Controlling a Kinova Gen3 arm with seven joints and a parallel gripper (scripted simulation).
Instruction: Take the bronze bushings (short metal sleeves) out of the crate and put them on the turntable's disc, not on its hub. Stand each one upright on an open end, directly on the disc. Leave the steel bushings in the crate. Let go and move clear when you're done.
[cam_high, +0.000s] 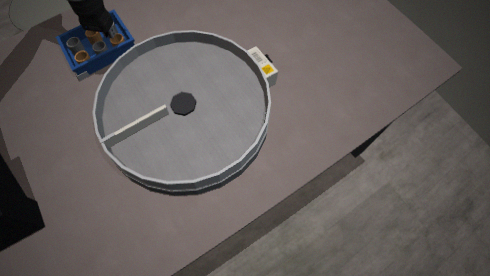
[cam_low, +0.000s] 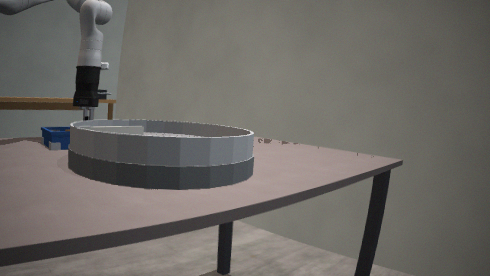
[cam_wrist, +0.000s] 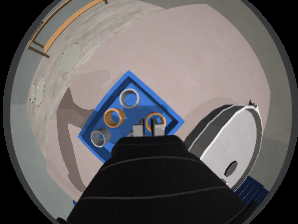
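The blue crate (cam_high: 103, 63) (cam_low: 56, 131) (cam_wrist: 88, 126) stands beside the turntable. Bronze bushings stand upright in it: one (cam_high: 117, 42) (cam_wrist: 155, 114) at the turntable side, one (cam_high: 92, 39) (cam_wrist: 108, 122) in the other row, one (cam_high: 81, 60) at a near corner. Steel bushings (cam_high: 99, 48) (cam_wrist: 106, 141) stand among them. My gripper (cam_high: 112, 33) (cam_low: 87, 118) (cam_wrist: 147, 124) points down, partly open, with its fingertips at the turntable-side bronze bushing; nothing is visibly held. Their exact height is unclear. The turntable's disc (cam_high: 215, 130) (cam_wrist: 242, 145) has a dark hub (cam_high: 183, 103) (cam_wrist: 231, 168) and carries no bushings.
A raised wall (cam_high: 269, 107) (cam_low: 160, 150) rings the disc. A pale straight bar (cam_high: 137, 124) (cam_low: 115, 129) runs from that wall towards the hub. A white box (cam_high: 270, 75) with a yellow label is fixed outside the ring. The arm hides part of the crate in the wrist view.
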